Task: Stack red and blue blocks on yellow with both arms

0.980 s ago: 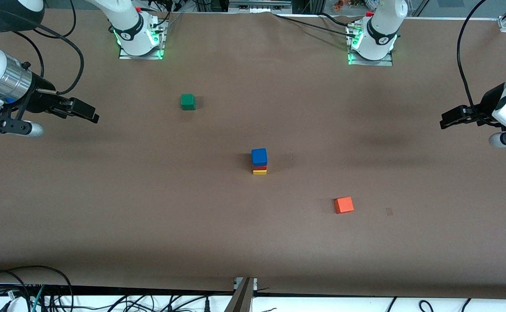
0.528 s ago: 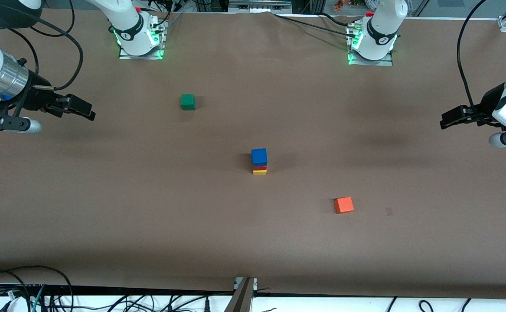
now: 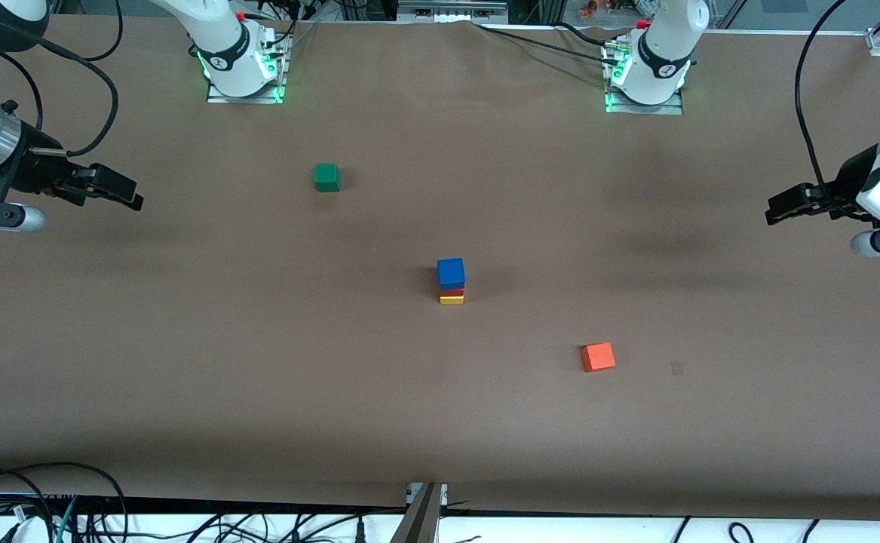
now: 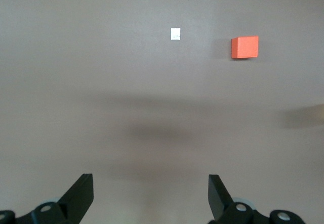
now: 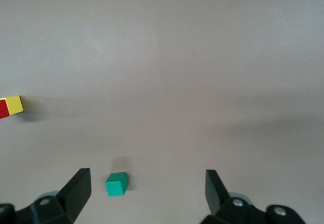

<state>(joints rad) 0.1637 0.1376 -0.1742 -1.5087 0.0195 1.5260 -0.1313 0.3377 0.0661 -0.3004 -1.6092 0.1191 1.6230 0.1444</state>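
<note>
In the front view a stack stands mid-table: the blue block (image 3: 451,271) on top, the red block (image 3: 452,292) under it, the yellow cube (image 3: 452,299) at the bottom. The right wrist view shows the yellow cube (image 5: 14,104) and the red block (image 5: 3,108) at its edge. My right gripper (image 3: 119,191) is open and empty, raised over the right arm's end of the table. My left gripper (image 3: 780,207) is open and empty, raised over the left arm's end. Both are well apart from the stack.
A green cube (image 3: 326,177) lies nearer the robot bases than the stack; it also shows in the right wrist view (image 5: 117,184). An orange-red cube (image 3: 598,357) lies nearer the front camera, toward the left arm's end, also in the left wrist view (image 4: 245,47).
My right gripper has drawn back toward the right arm's end of the table, away from the stack. The left arm and the blocks have not moved.
</note>
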